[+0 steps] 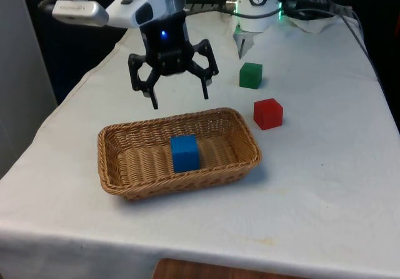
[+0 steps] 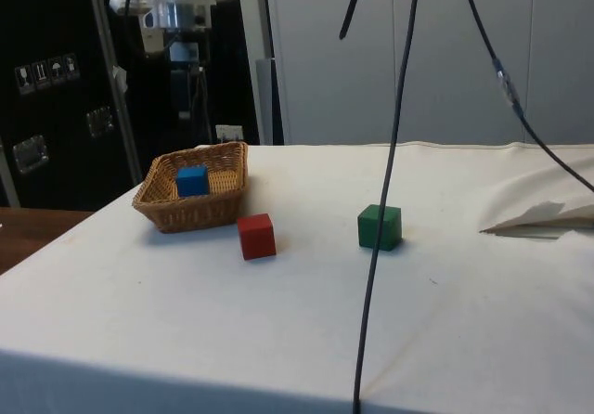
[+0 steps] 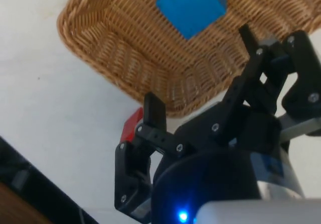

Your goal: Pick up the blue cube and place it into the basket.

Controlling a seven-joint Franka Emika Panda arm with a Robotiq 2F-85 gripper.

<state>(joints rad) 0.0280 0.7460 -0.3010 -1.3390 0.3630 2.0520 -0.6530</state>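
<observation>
A woven wicker basket (image 1: 119, 160) sits on the white-clothed table (image 1: 325, 191), holding a single blue cube (image 1: 184, 153) that rests on the basket floor near its middle, upright and free of any grip. Above the basket's far rim hangs the black two-finger gripper (image 1: 180, 99), its fingers (image 1: 153, 99) spread wide apart and carrying nothing, clear of both the wicker and the cube. To the basket's right in the front view, just beyond its far corner, a red cube (image 1: 268, 114) stands on the cloth, close to the basket but not touching it; farther off from the basket, past the red one, stands a green cube (image 1: 250, 76). From the side camera the blue cube (image 2: 192, 180) shows over the rim of the basket (image 2: 186, 212), with the red cube (image 2: 256, 236) just beside the basket and the green cube (image 2: 380, 226) well apart from it. Seen from the wrist, the blue cube (image 3: 191, 4) lies inside the basket (image 3: 120, 53), the open fingers (image 3: 153, 114) held off from it.
</observation>
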